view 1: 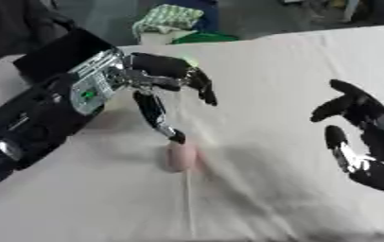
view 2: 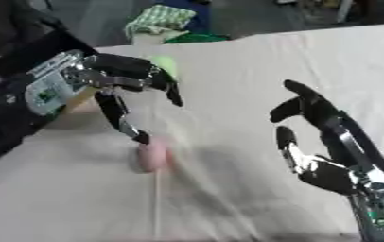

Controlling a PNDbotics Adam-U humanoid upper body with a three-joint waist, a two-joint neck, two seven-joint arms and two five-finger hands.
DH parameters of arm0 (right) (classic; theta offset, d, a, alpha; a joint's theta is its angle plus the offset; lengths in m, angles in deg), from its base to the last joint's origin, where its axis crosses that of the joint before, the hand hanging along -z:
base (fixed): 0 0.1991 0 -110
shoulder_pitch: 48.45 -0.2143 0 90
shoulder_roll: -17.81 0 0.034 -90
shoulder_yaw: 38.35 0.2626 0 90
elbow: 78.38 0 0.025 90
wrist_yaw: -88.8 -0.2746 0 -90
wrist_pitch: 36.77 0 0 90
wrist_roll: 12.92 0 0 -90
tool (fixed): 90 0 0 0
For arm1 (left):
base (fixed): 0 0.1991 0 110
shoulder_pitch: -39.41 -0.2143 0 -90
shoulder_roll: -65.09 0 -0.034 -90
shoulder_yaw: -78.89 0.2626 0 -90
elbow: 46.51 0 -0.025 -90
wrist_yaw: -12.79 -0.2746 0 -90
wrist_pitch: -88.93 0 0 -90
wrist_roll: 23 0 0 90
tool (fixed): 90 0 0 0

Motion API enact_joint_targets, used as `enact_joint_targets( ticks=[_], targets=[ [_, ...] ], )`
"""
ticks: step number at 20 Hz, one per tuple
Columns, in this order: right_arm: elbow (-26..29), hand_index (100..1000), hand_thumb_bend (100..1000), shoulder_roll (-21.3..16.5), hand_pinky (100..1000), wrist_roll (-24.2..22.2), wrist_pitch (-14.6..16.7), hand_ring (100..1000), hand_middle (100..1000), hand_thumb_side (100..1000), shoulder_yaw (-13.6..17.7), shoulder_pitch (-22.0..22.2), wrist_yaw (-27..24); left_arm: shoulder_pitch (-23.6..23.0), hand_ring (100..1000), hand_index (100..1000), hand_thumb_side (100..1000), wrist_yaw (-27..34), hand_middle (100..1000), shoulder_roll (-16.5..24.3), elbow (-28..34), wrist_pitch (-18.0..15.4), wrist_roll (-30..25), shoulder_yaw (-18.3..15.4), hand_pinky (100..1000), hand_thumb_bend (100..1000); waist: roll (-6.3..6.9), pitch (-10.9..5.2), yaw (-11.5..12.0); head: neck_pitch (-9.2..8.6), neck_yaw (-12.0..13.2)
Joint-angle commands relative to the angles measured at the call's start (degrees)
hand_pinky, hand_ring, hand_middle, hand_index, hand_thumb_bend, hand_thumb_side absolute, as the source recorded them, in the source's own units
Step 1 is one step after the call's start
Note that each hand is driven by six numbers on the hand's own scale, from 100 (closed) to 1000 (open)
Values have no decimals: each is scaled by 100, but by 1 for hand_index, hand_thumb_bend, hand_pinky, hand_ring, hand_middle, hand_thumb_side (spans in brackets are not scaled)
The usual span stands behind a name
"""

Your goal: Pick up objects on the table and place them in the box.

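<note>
Pink object (view 1: 180,157) mid-table (view 1: 294,66) under left hand (view 1: 158,75), bare cloth around it, right hand (view 2: 324,142) near right edge

Soft even light, faint shadows, motion blur throughout.

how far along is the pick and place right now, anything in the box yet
A black box shows behind the left arm, but nothing can be counted as done. In hand: the left robot hand reaches down, a fingertip at the pink object lying on the table, not yet grasped. The right robot hand waits open. Left: grasp, lift, place.
</note>
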Motion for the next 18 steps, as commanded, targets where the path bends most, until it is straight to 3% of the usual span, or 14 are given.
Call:
enact_joint_targets(
  ticks=[1,2,3,8,12,14,18],
  targets=[
    [42,1000,100,-86,818,4,8,660,637,470,24,-54,47,156,735,833,372,-193,686,43,-95,-2005,-2012,181,781,515,-7,-75,3,7,-20],
    [40,1000,100,-88,818,3,7,660,636,467,23,-51,50,164,736,832,357,-243,683,37,-123,-2005,-2012,232,781,574,-2,-76,5,9,-26],
    [39,1000,100,-90,818,2,8,660,637,470,21,-49,51,167,736,831,373,-298,684,38,-144,-2005,-2012,270,781,519,4,-78,7,12,-36],
    [35,1000,100,-107,818,5,8,660,637,470,25,-40,61,98,732,825,376,-640,680,109,-328,-2005,-2012,363,781,499,22,-80,16,14,-60],
    [36,1000,100,-107,818,6,9,660,637,470,22,-44,64,4,715,809,422,-917,667,113,-729,-2005,-2012,476,779,433,26,-78,7,-2,-50],
    [35,1000,100,-108,818,4,9,660,637,470,20,-46,66,-50,688,774,436,-1055,633,99,-934,-2005,-2012,547,774,395,26,-72,1,-8,-51],
    [31,1000,100,-112,818,7,10,660,637,470,20,-51,69,-111,585,609,321,-1156,479,71,-1226,-2005,-2012,576,750,244,24,-69,4,-12,-43]
  ],
)
